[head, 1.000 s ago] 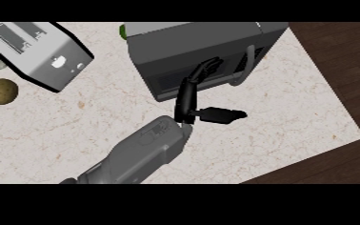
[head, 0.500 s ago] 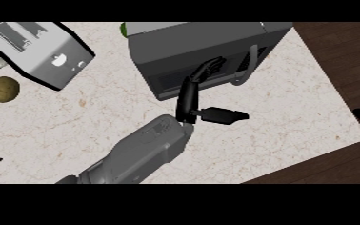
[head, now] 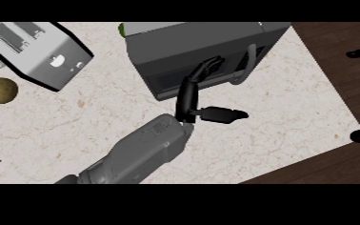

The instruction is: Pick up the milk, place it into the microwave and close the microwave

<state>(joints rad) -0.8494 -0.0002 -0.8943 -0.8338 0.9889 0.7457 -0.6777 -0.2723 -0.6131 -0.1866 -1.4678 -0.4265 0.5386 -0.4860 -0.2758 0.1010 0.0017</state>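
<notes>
Two hands showing: tips of my right hand at the right edge, and my left hand, fingers straight, together, thumb stuck out sideways, fingertips on microwave door beside handle. Door looks shut; milk hidden from view.

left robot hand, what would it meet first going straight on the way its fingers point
The microwave door: fingers of the left robot hand end on its dark front, beside the handle. Actual contact is unclear.
</notes>
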